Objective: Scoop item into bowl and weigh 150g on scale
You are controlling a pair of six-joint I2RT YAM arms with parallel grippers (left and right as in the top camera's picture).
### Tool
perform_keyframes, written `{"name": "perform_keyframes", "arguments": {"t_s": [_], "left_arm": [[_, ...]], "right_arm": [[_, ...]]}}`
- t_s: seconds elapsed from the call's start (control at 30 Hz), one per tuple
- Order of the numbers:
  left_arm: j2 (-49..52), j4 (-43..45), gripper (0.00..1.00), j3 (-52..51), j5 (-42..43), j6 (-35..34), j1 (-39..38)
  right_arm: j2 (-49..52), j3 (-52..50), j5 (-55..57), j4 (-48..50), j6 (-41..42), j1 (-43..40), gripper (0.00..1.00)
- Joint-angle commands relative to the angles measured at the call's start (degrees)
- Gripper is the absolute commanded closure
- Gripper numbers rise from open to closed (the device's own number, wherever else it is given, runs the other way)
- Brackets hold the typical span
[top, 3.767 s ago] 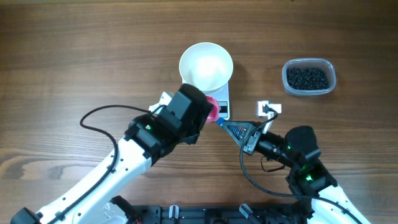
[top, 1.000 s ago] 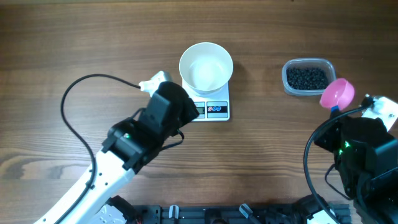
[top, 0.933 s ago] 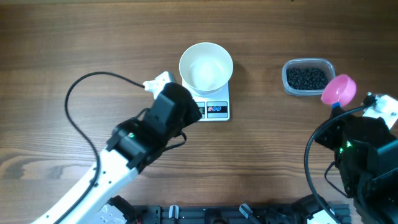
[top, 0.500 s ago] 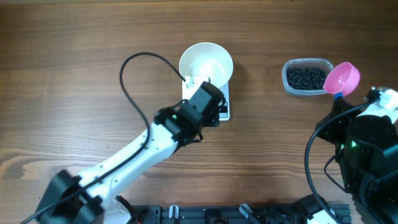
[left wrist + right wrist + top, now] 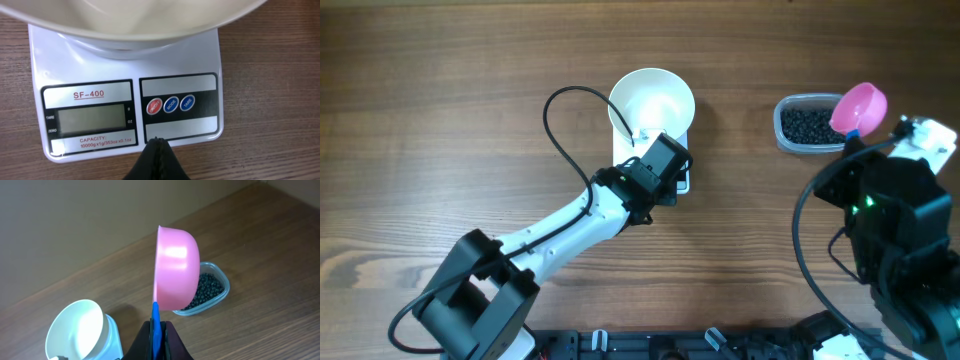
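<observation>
Jaws of the left gripper (image 5: 157,146) are pressed together on nothing, poised at the front edge of the scale (image 5: 200,60), apparently to press its buttons (image 5: 170,105); the display (image 5: 90,120) is blank. Markings read "SF-400" and "CAPACITY: 10000g x1g/353oz x0.1oz". The empty bowl (image 5: 150,20) rests on top. Right gripper (image 5: 158,327) is clamped on the blue handle (image 5: 155,314) of the pink scoop (image 5: 175,275), tipped on edge over the edge of the tub (image 5: 226,286) of beads (image 5: 206,287), likely readied for dipping.
</observation>
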Motion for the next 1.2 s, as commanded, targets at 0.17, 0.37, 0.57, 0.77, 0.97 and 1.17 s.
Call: {"name": "perform_keyframes", "arguments": {"t_s": [0.17, 0.37, 0.57, 0.77, 0.97, 1.17], "left_arm": [[3.5, 3.7, 0.96, 0.7, -3.1, 1.4, -0.2], [5.2, 5.9, 0.96, 0.7, -4.0, 1.4, -0.2], [7.0, 7.5, 0.96, 0.7, -4.0, 1.4, -0.2], [8.2, 8.4, 0.96, 0.7, -4.0, 1.4, -0.1], [8.3, 9.0, 0.96, 0.7, -4.4, 1.4, -0.1], [8.3, 9.0, 0.96, 0.7, -4.8, 1.4, -0.1]], "right_arm": [[3.2, 1.2, 1.4, 1.6, -0.7, -0.2, 0.96], [3.2, 1.2, 1.4, 2.0, -0.8, -0.2, 0.96], [3.2, 1.2, 1.4, 2.5, -0.8, -0.2, 0.96], [3.2, 1.2, 1.4, 2.4, -0.8, -0.2, 0.96], [3.2, 1.2, 1.4, 2.4, -0.8, -0.2, 0.96], [3.2, 1.2, 1.4, 2.5, -1.8, -0.2, 0.96]]}}
